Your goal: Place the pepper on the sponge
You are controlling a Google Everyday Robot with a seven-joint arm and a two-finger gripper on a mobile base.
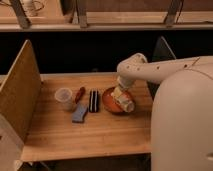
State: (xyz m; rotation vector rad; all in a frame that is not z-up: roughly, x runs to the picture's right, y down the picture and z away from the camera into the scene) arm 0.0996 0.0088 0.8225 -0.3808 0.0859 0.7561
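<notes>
A small red pepper lies on the wooden table, between a clear plastic cup and a dark striped bar. Just in front of it rests a blue sponge. My gripper hangs at the end of the white arm, over the right part of a red-brown bowl, well to the right of the pepper and the sponge.
A wooden panel walls the table's left side. A dark panel stands behind the arm at the right. The robot's white body fills the lower right. Shelving runs along the top.
</notes>
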